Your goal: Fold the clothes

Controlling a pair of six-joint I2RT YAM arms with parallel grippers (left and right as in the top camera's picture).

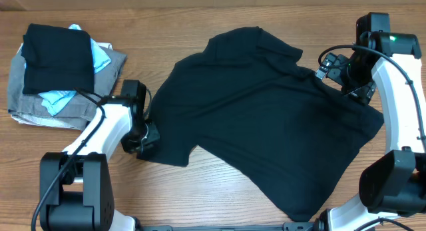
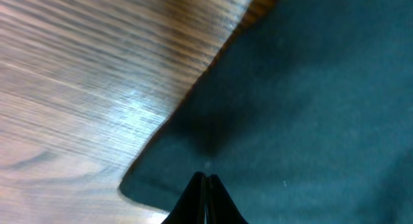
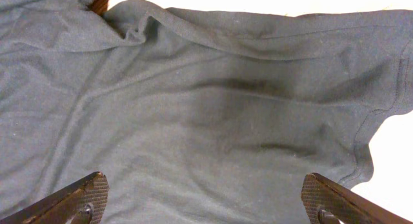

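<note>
Lying spread across the middle of the wooden bench (image 1: 200, 24), the black T-shirt (image 1: 266, 118) shows as 1 dark mass from overhead. Its seams and neck opening are hard to make out there, and its lower hem runs slantwise up the right side of that view.

The left claw (image 1: 148, 139) sits at the shirt's lower-left corner, plainly visible at the end of its own white arm. In the left wrist view the picture is blurred. The left claw (image 2: 206, 185) has its 2 fingers pressed together over the fabric (image 2: 310, 108), near the edge where it meets the bench (image 2: 77, 75). Whether any cloth is caught between them cannot be told.

The right claw (image 1: 346, 74) hangs over the shirt's upper-right edge. In its wrist view the claw (image 3: 206, 201) stands wide apart, with only the finger (image 3: 84, 197) tips showing at the bottom corners and wrinkled cloth (image 3: 206, 108) beneath. The ground past the stitched hem is washed out to white.

At the far left a folded black garment (image 1: 56, 58) tops a light-blue garment (image 1: 100, 58) and a grey garment (image 1: 66, 108), which it mostly covers.
</note>
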